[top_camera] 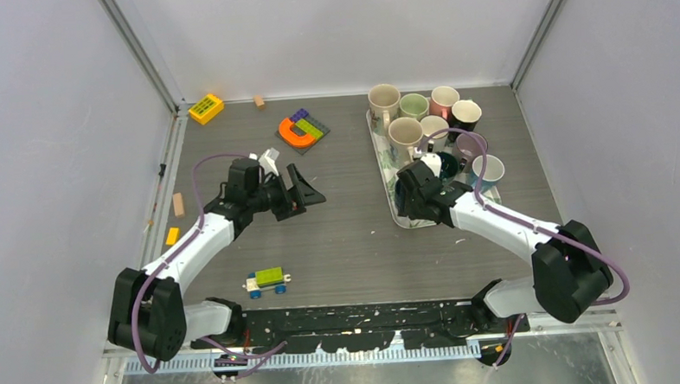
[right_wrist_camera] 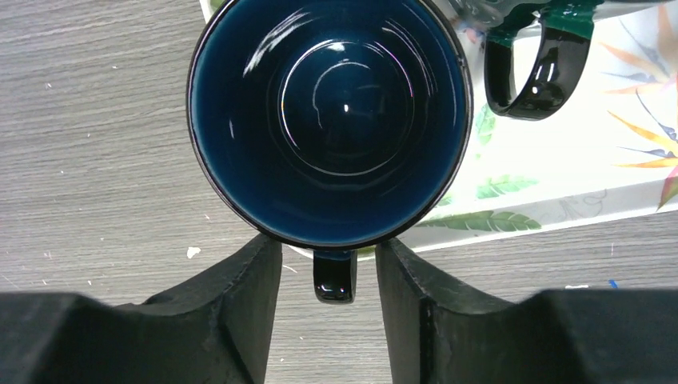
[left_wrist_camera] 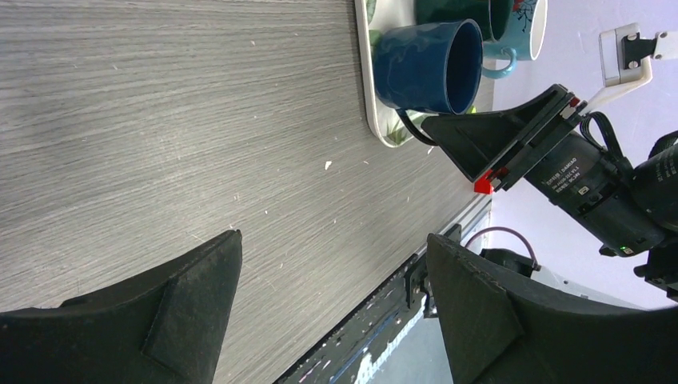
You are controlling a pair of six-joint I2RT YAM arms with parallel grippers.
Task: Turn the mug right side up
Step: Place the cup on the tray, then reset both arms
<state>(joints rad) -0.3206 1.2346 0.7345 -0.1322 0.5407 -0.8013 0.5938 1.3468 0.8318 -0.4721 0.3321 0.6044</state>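
A dark blue mug [right_wrist_camera: 329, 120] stands upright at the near-left corner of the leaf-printed tray [right_wrist_camera: 560, 200], its mouth facing up at my right wrist camera. Its black handle [right_wrist_camera: 333, 276] points off the tray edge over the table. My right gripper [right_wrist_camera: 329, 244] hovers above it, open, with one finger on each side of the handle and a small gap to both. The left wrist view shows the same mug [left_wrist_camera: 428, 64] with a right finger [left_wrist_camera: 496, 132] just past its rim. My left gripper [left_wrist_camera: 334, 238] is wide open over bare table, mid-left [top_camera: 306, 192].
Several other mugs [top_camera: 415, 106] fill the tray [top_camera: 386, 168], one with a black handle [right_wrist_camera: 536, 72] right beside the blue mug. A toy car [top_camera: 267, 282], an orange and green block piece [top_camera: 299, 131], a yellow block [top_camera: 206, 108] and small wood blocks [top_camera: 179, 204] lie to the left.
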